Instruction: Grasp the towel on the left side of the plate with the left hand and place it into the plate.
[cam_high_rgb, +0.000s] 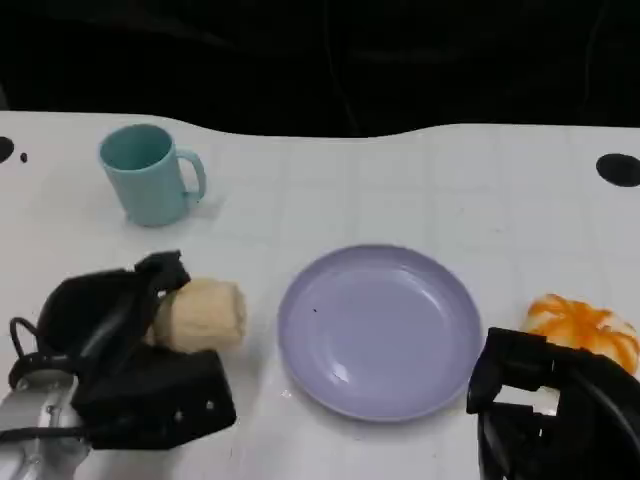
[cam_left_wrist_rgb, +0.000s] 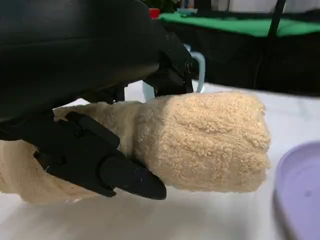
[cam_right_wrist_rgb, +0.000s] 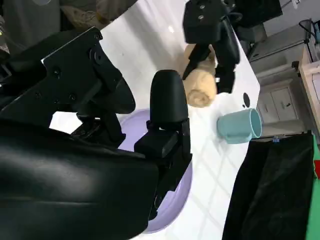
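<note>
One rolled beige towel (cam_high_rgb: 200, 314) is held over the white counter (cam_high_rgb: 420, 190), just left of the plate (cam_high_rgb: 380, 330) and not yet in it. The left hand (cam_high_rgb: 120, 340) is wrapped around the towel's middle: in the left wrist view, black fingers (cam_left_wrist_rgb: 100, 160) press along the roll's near side and more black fingers sit across its far top, so the hand is clamped on the towel. The towel's underside seems to be off the counter, so it looks gripped and lifted.

The lavender plate sits near the counter's centre with nothing in it. The towel's right end is near the plate's left rim but apart from it.

Beyond the towel, toward the back left, a light blue mug (cam_high_rgb: 150, 175) stands upright, well apart from the plate. At the right, just past the plate's rim, lies an orange and white object (cam_high_rgb: 585, 325), too blurred to identify. The right hand (cam_high_rgb: 550, 400) hovers at the lower right, beside the plate; its fingers are apart and it holds nothing.

As a judgement: the grasp appears done. What is left is the short carry right over the rim and the release onto the plate.
</note>
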